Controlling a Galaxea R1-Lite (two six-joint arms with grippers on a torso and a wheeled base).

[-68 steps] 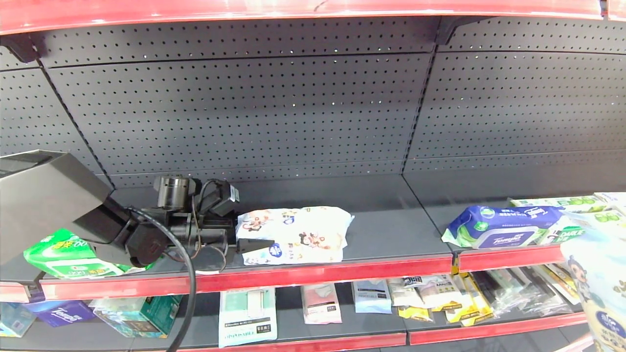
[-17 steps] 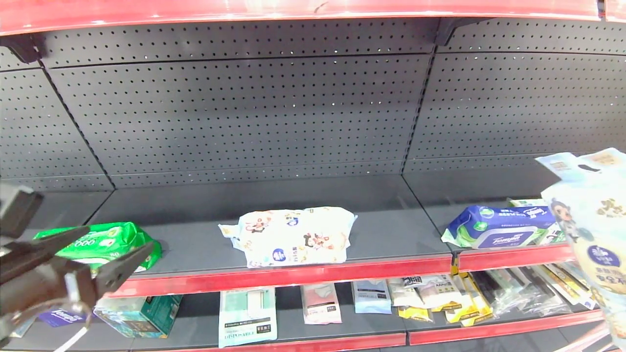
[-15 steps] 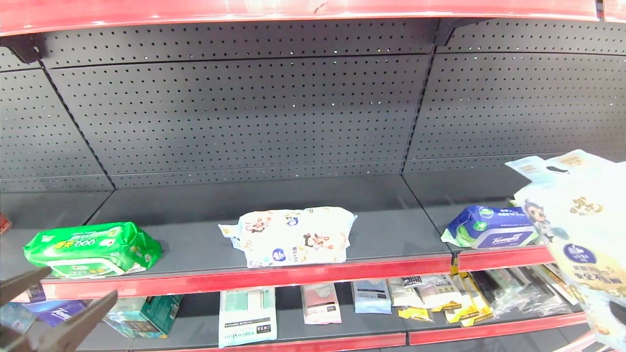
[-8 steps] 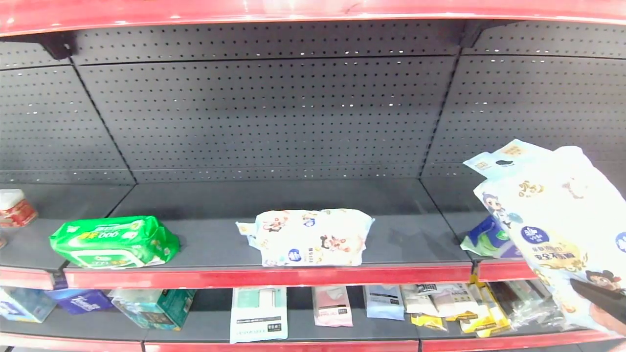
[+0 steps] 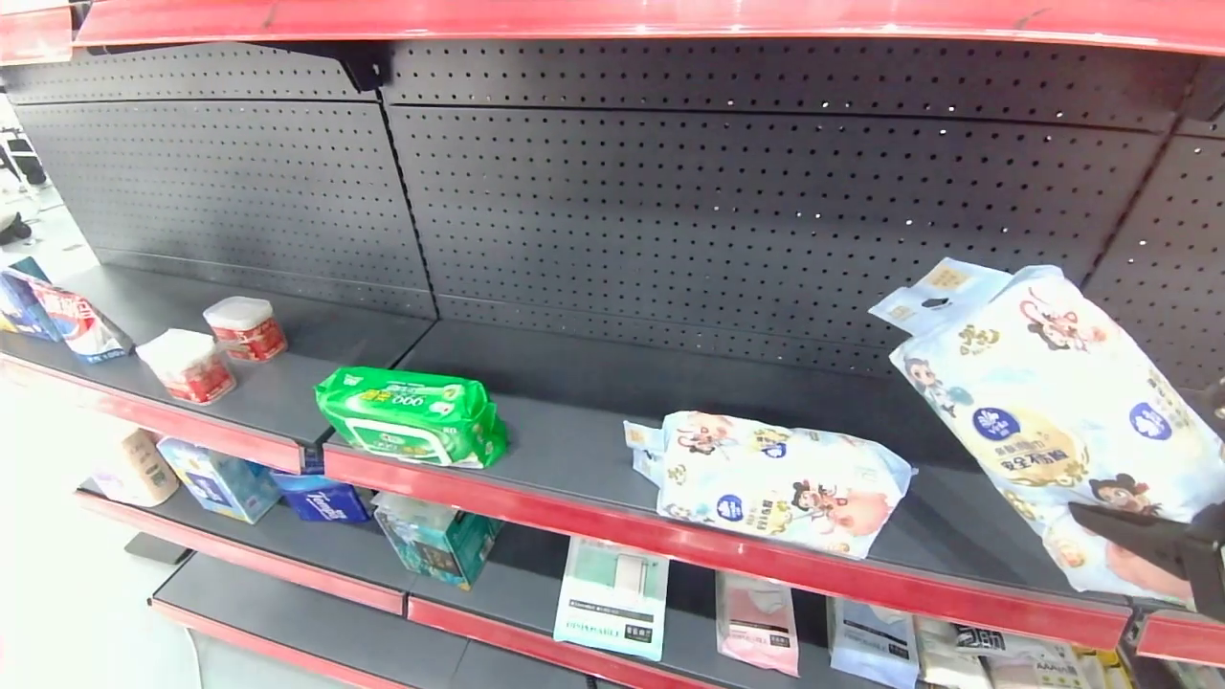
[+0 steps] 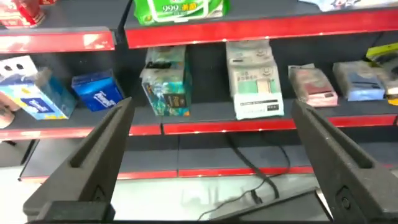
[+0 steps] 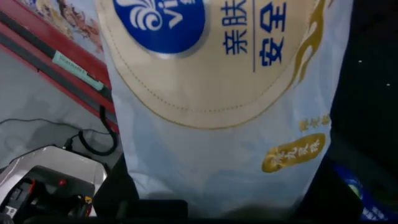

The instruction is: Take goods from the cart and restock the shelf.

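**Restocking: mid-carry**

Right gripper (image 5: 1110,531) is clamping the near end of a glossy white cartoon-printed plastic pack (image 5: 1043,421), round blue logo showing, and holding it tilted above the right end of the dark grey metal shelf (image 5: 593,421). Left gripper (image 6: 211,107) is raised, jaws wide apart.

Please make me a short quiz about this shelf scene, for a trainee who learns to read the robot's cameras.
1. True or false: the left gripper holds a pack.
2. What is the right gripper shut on? A) a bottle; B) the large pale bag; C) a small tub.
3. Fill in: on the shelf the cartoon-print pack lies flat; to the robot's left of it lies the ____ pack.
Key: 1 false, its jaws stand open and empty. 2 B. 3 green: the green pack.
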